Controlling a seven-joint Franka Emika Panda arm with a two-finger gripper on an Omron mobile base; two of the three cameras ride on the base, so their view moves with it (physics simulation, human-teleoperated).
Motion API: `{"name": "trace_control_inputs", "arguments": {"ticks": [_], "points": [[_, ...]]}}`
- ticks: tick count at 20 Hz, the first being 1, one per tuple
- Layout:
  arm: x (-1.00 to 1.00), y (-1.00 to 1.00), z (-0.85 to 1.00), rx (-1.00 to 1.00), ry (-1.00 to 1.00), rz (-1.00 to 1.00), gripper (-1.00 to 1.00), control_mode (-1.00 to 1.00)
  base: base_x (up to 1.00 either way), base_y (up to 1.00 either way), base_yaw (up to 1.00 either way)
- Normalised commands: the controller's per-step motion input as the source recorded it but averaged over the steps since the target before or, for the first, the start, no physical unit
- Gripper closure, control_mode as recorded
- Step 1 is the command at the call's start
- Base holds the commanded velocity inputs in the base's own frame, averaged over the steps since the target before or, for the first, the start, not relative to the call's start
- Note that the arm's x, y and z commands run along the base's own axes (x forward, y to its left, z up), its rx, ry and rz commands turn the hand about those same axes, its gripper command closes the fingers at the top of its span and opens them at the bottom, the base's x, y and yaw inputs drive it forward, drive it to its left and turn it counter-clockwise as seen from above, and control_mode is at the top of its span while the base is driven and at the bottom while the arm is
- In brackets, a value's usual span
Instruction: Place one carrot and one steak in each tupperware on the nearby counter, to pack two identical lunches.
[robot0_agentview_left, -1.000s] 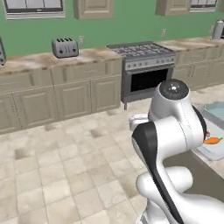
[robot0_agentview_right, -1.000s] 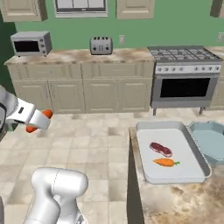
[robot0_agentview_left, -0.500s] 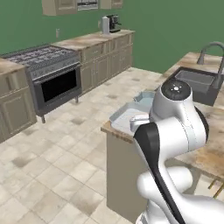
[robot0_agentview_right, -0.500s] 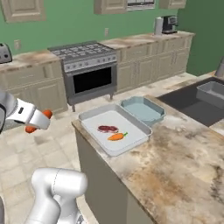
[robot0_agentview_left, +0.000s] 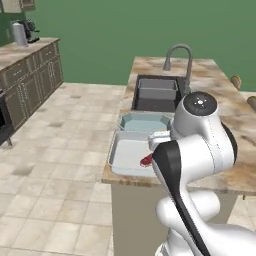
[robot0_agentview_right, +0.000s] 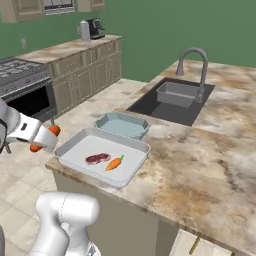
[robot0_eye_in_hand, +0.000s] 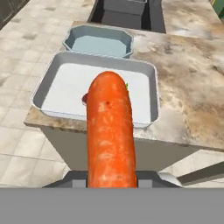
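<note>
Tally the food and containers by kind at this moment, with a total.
Carrots: 2, one in the jaws, one in the large tupperware
Steaks: 1, beside that carrot
Tupperware: 2, large rectangular, small octagonal
Total: 5

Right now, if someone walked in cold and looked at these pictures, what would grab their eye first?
The big orange carrot held in the gripper, looming up the middle of the hand view, off the counter's near-left corner. Next, the large whitish tray at that corner, already holding a steak and a second carrot. Behind it sits the small blue-grey container, nothing in it, next to the dark sink.
</note>
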Motion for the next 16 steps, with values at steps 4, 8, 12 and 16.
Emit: {"name": "trace_control_inputs", "arguments": {"ticks": [4,8,12,16], "points": [[0.0,0.0,0.0,0.0,0.0,0.0,1.0,1.0,1.0,0.66,-0.58],[0.5,-0.05,0.0,0.0,0.12,-0.16,1.0,-1.0,0.5,0.0,-0.24],[1.0,-0.02,0.0,0.01,0.2,-0.18,1.0,-1.0,0.0,0.0,0.0],[1.0,-0.02,0.0,0.16,0.14,-0.07,1.0,-1.0,0.0,0.0,0.0]]}}
